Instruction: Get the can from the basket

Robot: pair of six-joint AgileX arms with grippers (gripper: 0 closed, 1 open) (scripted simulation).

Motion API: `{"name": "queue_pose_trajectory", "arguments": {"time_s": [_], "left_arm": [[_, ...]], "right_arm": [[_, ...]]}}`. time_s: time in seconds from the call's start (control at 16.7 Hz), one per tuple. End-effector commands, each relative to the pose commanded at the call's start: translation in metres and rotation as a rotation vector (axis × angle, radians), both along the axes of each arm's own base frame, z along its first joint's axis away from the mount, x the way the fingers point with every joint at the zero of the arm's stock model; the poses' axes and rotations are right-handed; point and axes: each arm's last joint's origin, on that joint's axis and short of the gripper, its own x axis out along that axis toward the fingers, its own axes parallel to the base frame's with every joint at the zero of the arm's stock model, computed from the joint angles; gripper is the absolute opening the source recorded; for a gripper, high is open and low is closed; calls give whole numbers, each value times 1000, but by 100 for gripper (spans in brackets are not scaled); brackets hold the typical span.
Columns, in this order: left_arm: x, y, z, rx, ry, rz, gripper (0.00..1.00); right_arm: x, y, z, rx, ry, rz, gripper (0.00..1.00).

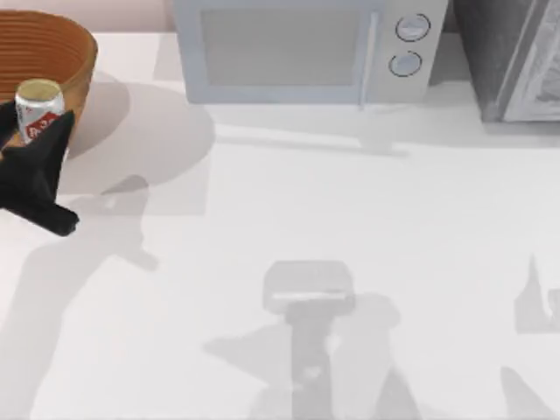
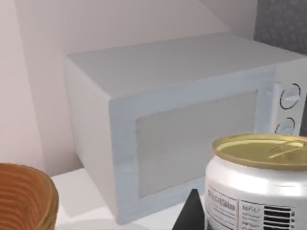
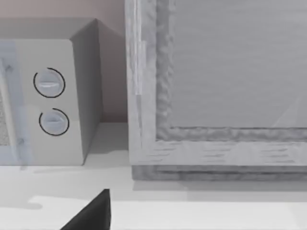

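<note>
Top view: your left gripper point(image 1: 42, 144) clamped on can point(image 1: 38, 111), can upright, lifted, overlapping front rim of basket point(image 1: 52, 52) at table's far left. Risk: can clips rim or slips if you swing out low; lift higher first. Microwave point(image 1: 306, 48) sits right of basket, near enough to hit on wide swing.

Left wrist view: can point(image 2: 259, 182) close to camera, gold top level; dark fingertip point(image 2: 192, 213) beside it. Microwave point(image 2: 182, 120) directly ahead.

Right wrist view: right arm parked well back, facing grey cabinet, microwave dials point(image 3: 50, 103) off to left; whether its fingers are parted, cannot tell.
</note>
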Motion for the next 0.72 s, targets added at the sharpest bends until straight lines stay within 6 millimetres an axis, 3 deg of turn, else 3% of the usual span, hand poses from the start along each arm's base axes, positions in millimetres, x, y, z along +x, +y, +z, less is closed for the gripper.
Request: {"name": "queue_pose_trajectory", "arguments": {"time_s": [0.18, 0.3, 0.54, 0.72], "left_arm": [[50, -10, -1, 3, 5, -196, 0], [86, -16, -13, 3, 6, -331, 0], [148, -29, -63, -4, 7, -598, 0], [178, -36, -113, -15, 5, -782, 0]], "right_arm": [[0, 0, 0, 0, 0, 0, 100], [0, 0, 0, 0, 0, 0, 100], [0, 0, 0, 0, 0, 0, 100], [0, 0, 0, 0, 0, 0, 100]]}}
